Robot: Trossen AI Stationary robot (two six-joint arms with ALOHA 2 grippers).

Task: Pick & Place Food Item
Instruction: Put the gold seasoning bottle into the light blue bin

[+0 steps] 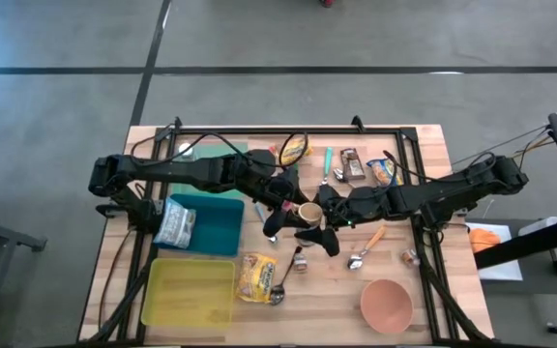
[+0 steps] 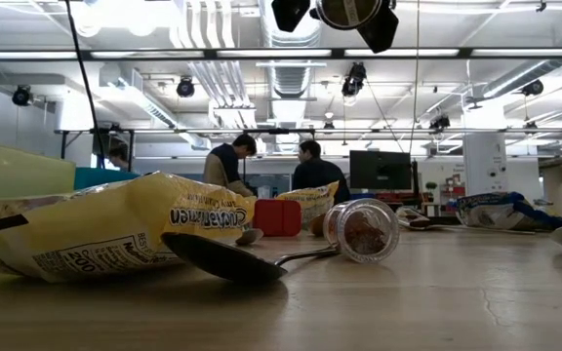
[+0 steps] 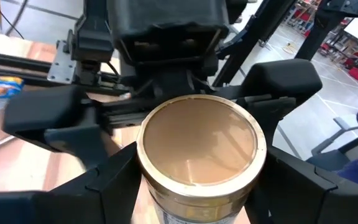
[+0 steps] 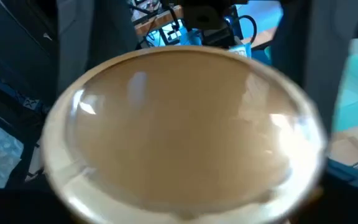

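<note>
A round can [image 3: 197,146] with a gold rim and a tan top is held high over the table's middle [image 1: 309,214]. The low view shows it from below [image 2: 349,12]. My left gripper [image 3: 197,202] comes in from the table's left and is shut on it. My right gripper [image 1: 329,217] faces it from the table's right and is open. Its two fingers [image 3: 55,124] stand wide on either side of the can, apart from its wall. In the right wrist view the can's top [image 4: 185,134] fills the picture. My left gripper pinches the can's side wall [image 3: 143,180] just below the gold rim, one finger on each side. The fingers [image 3: 104,186] reach in nearly level from the table's left. The can stands roughly upright in the hold, top up, lifted clear of the table.
Below lie a teal bin [image 1: 222,227] holding a bag, a yellow-green tray [image 1: 190,290], a yellow noodle packet [image 1: 257,275], a spoon [image 1: 280,288], a pink bowl [image 1: 387,304] and snack packets [image 1: 356,166] at the far side. A small jar [image 2: 364,231] lies on its side. People sit beyond the table.
</note>
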